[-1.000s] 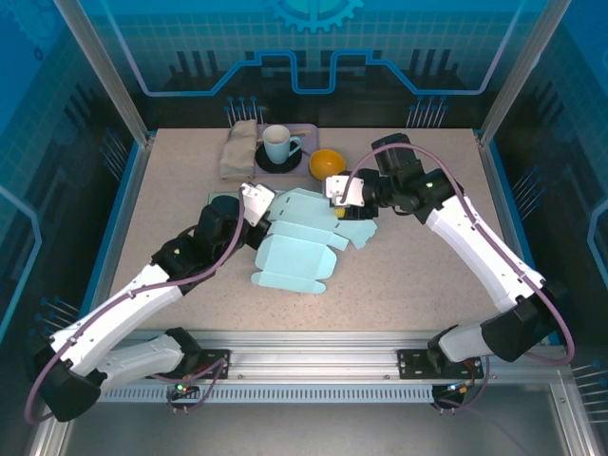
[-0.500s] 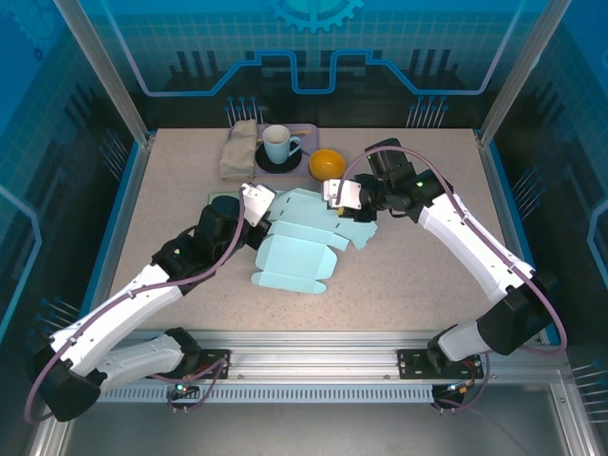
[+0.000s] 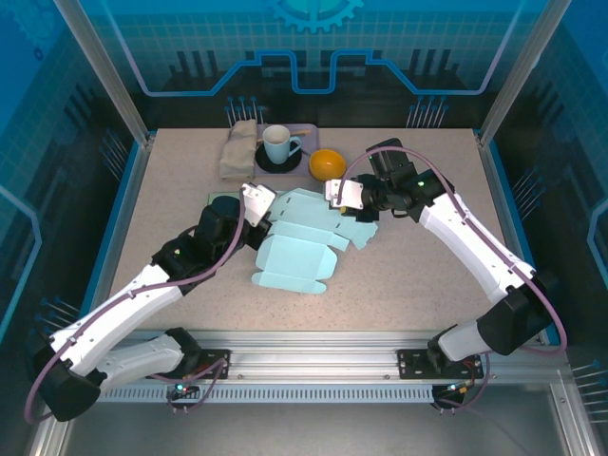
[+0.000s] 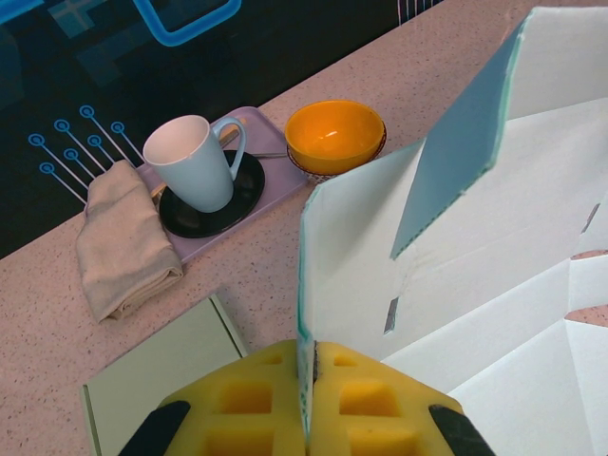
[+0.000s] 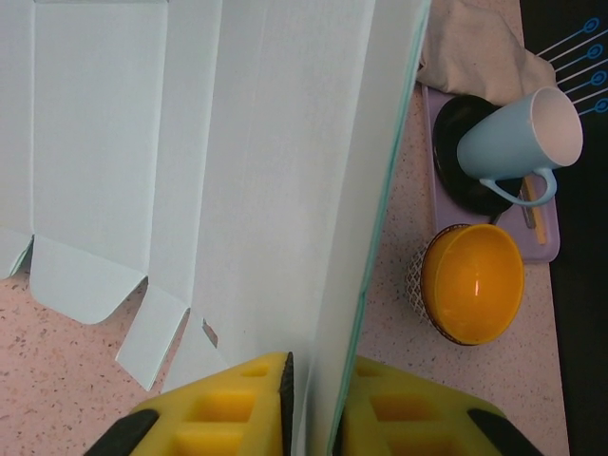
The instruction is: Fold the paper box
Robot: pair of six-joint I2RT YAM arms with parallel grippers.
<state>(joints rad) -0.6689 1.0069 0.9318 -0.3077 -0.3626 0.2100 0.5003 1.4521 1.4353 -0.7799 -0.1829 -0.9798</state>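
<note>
The light teal paper box (image 3: 299, 252) lies partly unfolded in the middle of the table, its flaps spread towards the back. My left gripper (image 3: 258, 204) is at its back left edge. In the left wrist view the yellow pads of that gripper (image 4: 313, 366) are shut on an upright panel of the box (image 4: 475, 266). My right gripper (image 3: 337, 195) is at the back right edge. In the right wrist view its jaws (image 5: 318, 375) are part open round a doubled, raised panel of the box (image 5: 237, 142).
Behind the box a pale blue mug (image 3: 278, 143) stands on a black saucer on a purple tray. Next to it are an orange bowl (image 3: 327, 163) and a folded beige cloth (image 3: 237, 147). A flat green card (image 4: 161, 370) lies under my left gripper. Frame posts border the table.
My right gripper's jaws have narrowed round the raised panel and the wrist has shifted slightly left. The left arm and the box body have stayed put.
</note>
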